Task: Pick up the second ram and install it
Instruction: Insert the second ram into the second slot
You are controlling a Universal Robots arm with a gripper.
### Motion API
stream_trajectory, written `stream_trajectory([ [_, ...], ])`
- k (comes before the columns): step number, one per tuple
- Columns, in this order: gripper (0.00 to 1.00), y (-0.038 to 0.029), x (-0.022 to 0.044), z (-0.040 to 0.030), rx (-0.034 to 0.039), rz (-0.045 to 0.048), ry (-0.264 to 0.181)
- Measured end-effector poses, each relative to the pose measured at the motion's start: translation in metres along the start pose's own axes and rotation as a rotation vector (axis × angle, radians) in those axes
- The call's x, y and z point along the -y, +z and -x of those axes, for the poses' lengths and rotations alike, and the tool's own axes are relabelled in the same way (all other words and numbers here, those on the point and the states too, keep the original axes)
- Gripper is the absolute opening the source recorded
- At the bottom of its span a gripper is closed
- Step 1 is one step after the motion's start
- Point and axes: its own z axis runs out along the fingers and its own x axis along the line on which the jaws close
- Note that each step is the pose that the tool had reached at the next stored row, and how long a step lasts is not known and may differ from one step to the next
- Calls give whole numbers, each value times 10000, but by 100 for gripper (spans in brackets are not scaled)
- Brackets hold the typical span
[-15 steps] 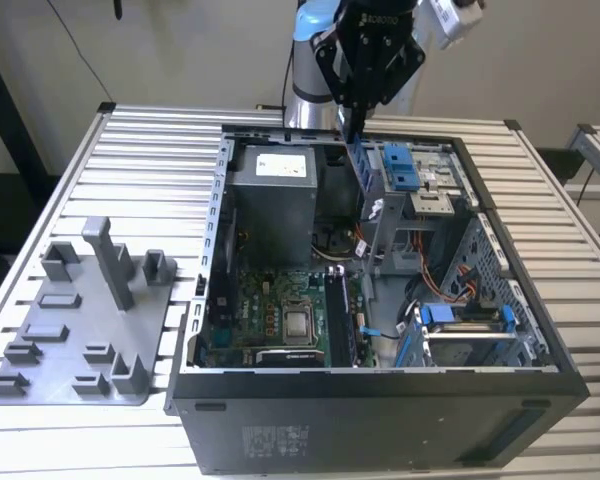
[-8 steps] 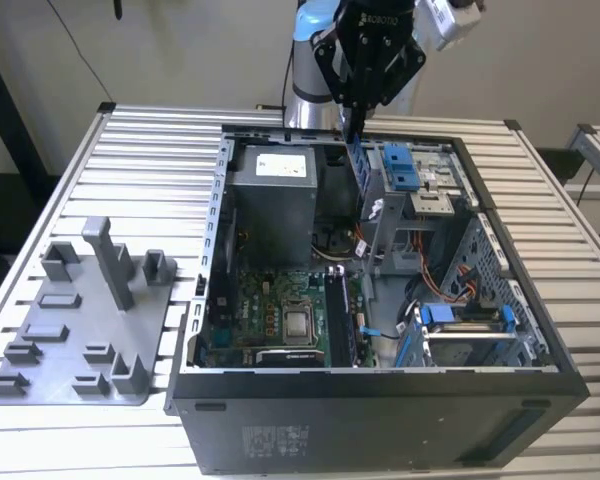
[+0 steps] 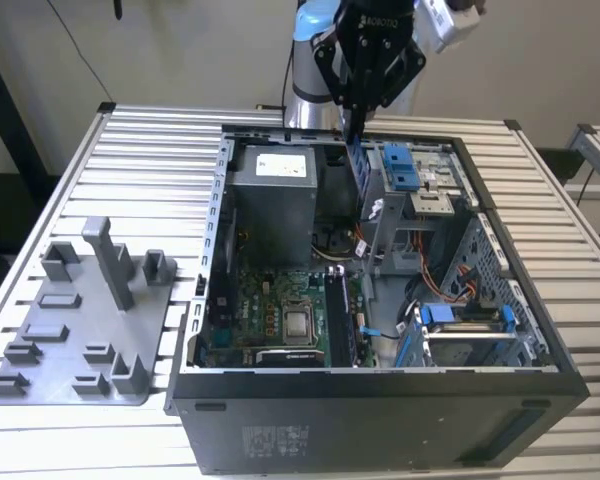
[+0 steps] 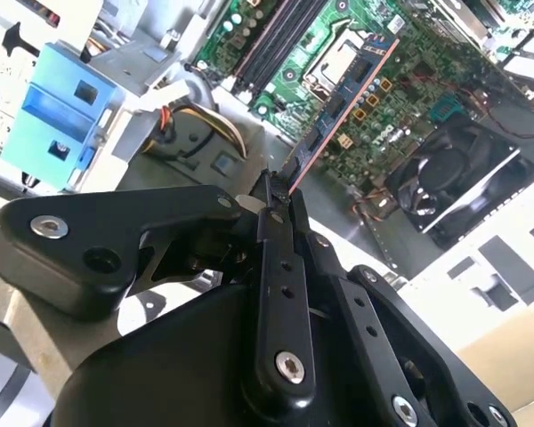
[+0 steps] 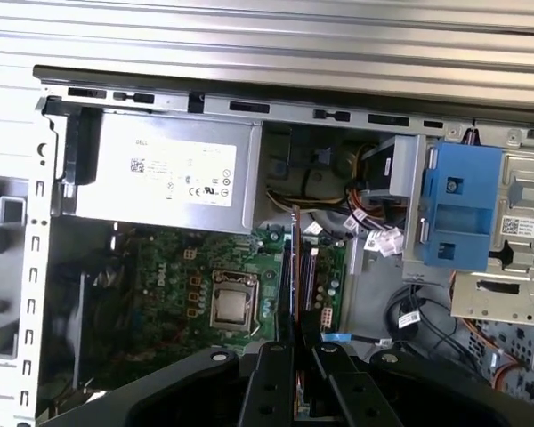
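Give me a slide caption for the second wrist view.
The gripper, shut on the second ram, holds it edge-on over the motherboard.

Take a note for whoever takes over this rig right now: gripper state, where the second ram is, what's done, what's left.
Gripper: shut on the second ram, gripping it by one end.
Ram: hangs lengthwise down into the open computer case, above the motherboard and not touching it. In the first wrist view it sits roughly in line with the memory slots.
Done: the ram is picked up and over the case.
Left: it is not yet seated in a slot.
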Motion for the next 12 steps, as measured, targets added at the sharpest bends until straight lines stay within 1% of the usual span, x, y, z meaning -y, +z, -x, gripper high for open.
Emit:
stream_trajectory([
  [8,14,40,8,1,18,14,592],
  [12,14,67,13,8,22,22,808],
])
